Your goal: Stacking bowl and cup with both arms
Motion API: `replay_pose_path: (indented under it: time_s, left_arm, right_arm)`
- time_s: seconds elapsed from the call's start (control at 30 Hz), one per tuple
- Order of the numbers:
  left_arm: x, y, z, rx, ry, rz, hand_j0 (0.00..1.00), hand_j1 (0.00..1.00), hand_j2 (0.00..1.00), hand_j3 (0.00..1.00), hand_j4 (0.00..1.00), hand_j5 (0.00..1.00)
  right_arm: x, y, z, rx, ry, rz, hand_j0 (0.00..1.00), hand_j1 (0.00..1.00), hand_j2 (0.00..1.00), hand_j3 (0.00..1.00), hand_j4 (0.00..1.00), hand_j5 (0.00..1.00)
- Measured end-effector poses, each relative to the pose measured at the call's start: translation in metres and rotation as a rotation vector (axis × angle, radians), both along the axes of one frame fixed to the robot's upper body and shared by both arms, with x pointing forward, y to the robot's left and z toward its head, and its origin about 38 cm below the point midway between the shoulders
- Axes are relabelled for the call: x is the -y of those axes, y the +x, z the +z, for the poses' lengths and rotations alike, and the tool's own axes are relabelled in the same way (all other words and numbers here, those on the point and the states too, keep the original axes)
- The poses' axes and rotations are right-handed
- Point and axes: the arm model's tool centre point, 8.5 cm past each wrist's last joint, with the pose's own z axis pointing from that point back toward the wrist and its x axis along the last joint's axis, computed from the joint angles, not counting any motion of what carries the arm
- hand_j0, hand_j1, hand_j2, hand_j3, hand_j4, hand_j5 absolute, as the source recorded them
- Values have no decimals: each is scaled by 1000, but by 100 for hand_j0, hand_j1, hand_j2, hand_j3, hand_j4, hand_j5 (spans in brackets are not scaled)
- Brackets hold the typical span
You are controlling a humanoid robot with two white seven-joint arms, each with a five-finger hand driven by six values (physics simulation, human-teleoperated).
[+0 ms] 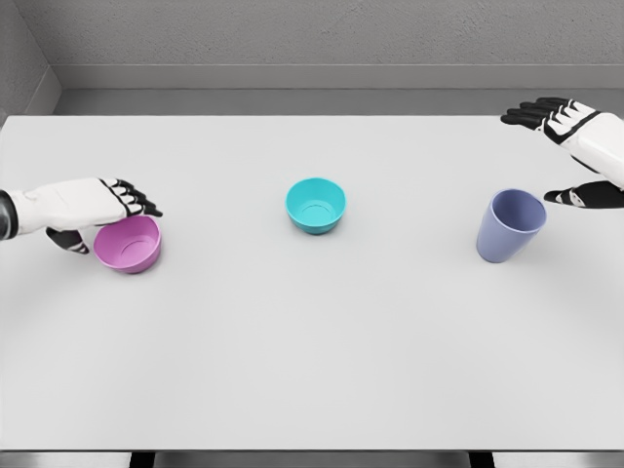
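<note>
Two hands flank the work: left hand (97,210) cups the pink bowl (129,244) near the table's left edge, right hand (575,146) hovers spread and empty just beyond the lilac cup (509,225).

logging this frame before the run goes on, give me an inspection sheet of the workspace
surface: white table, flat, with three things on it, set apart in a row
job's things: pink bowl at the left, teal bowl in the middle, lilac cup at the right; all open side up, none stacked yet
clutter: nothing seen
grippers: left hand at the pink bowl's rim, fingers over it and thumb at its left side; right hand open beside and above the cup, holding nothing
cables: nothing seen
surroundings: grey wall behind the table
</note>
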Motion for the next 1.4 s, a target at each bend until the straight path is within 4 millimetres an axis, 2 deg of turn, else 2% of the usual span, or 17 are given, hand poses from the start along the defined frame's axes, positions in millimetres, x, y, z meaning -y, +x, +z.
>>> replay_pose_path:
  time_s: [0.23,0.77,1.4]
  left_arm:
    - [5,-4,-8,-16,6,-17,100,100,100,100,100,100]
    - [16,-6,-1,-1,-19,-49,100,100,100,100,100,100]
    - [17,-8,-3,-8,-12,-55,98,98,98,98,98,98]
  right_arm:
    - [-1,0,0,1,1,2,100,100,100,100,100,100]
    - [-2,-1,1,2,2,6,100,100,100,100,100,100]
    - [-2,-1,1,3,2,7,100,100,100,100,100,100]
